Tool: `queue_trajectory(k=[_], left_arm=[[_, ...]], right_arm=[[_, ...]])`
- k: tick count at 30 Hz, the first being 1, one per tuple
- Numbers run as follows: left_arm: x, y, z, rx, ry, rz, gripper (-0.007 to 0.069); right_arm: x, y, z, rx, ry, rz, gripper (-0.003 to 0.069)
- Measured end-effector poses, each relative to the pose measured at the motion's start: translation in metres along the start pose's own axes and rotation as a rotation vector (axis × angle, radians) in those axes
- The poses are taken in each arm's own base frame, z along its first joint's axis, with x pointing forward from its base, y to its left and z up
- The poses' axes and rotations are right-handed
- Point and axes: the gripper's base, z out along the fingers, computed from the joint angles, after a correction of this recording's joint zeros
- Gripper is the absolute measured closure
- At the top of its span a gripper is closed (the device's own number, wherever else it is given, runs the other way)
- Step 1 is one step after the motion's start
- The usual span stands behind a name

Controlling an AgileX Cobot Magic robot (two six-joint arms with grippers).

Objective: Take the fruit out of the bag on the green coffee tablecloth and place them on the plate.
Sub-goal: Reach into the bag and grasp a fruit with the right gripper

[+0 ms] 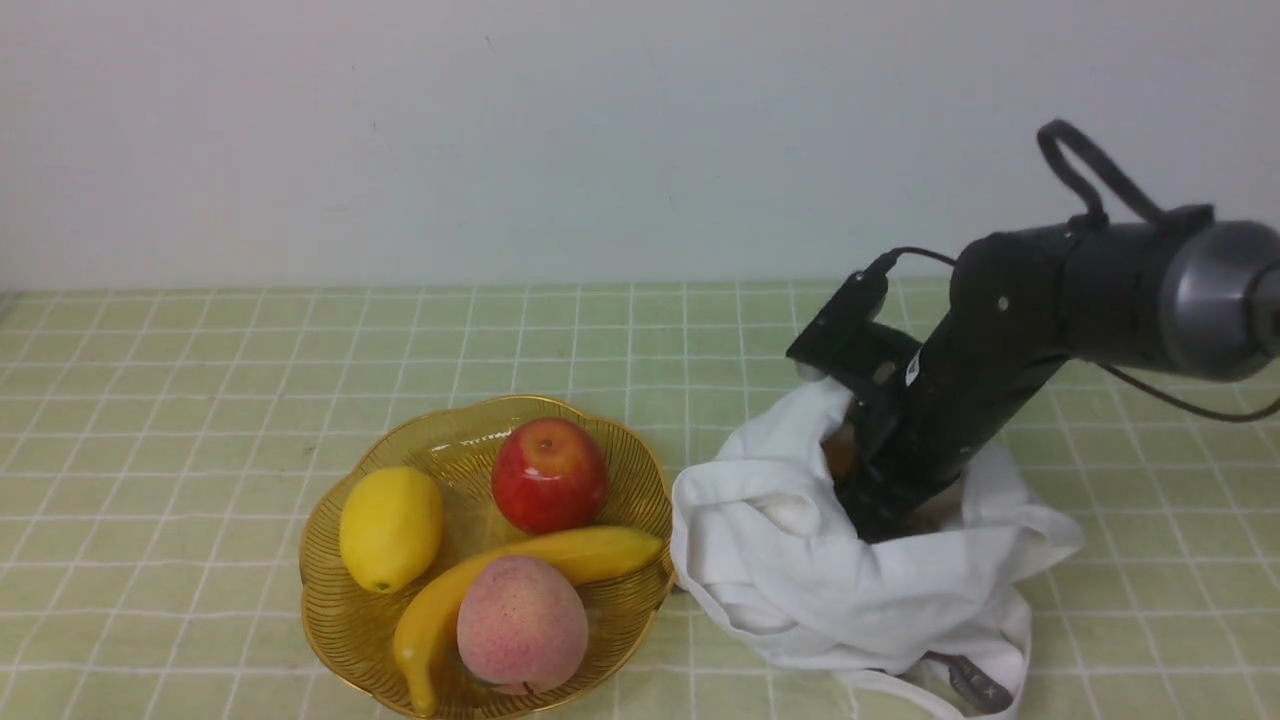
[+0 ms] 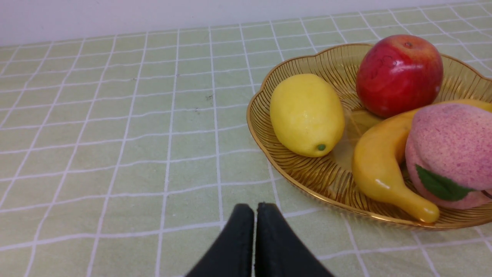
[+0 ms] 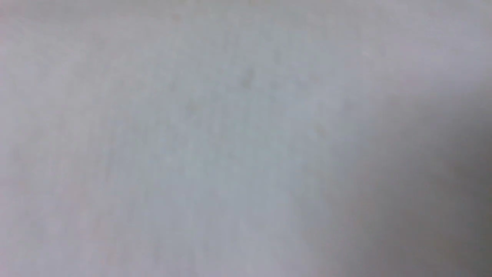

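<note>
Dipping into the bag [image 1: 775, 570] with the right gripper [image 1: 862, 500], tips buried, can't tell whether apart or clamped! Peeking from the bag's mouth, showing an orange patch of mango [image 1: 838, 452]. Left of the bag, spot the loaded plate [image 1: 480, 425]; farther off, pressing the left gripper [image 2: 255, 211] together.

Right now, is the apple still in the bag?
No, the red apple sits in the golden bowl, beside the lemon.

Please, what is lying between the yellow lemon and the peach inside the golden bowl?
The banana lies between the lemon and the peach; the front view shows this.
</note>
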Motion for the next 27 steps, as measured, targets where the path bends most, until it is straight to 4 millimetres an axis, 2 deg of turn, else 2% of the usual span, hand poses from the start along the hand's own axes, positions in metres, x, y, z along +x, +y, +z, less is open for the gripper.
queue_trajectory(k=[5, 14, 22, 27], left_arm=[[0.000, 0.000, 0.000, 0.000, 0.000, 0.000, 0.0632], [0.000, 0.000, 0.000, 0.000, 0.000, 0.000, 0.0632], [0.000, 0.000, 0.000, 0.000, 0.000, 0.000, 0.0632], [0.000, 0.000, 0.000, 0.000, 0.000, 0.000, 0.0632]], right_arm=[[-0.002, 0.001, 0.004, 0.023, 0.018, 0.021, 0.0089], [-0.003, 0.001, -0.004, 0.006, 0.093, 0.107, 0.0089], [-0.004, 0.008, -0.081, 0.040, -0.017, 0.147, 0.0089], [-0.002, 0.013, -0.108, 0.039, -0.057, 0.156, 0.0089]])
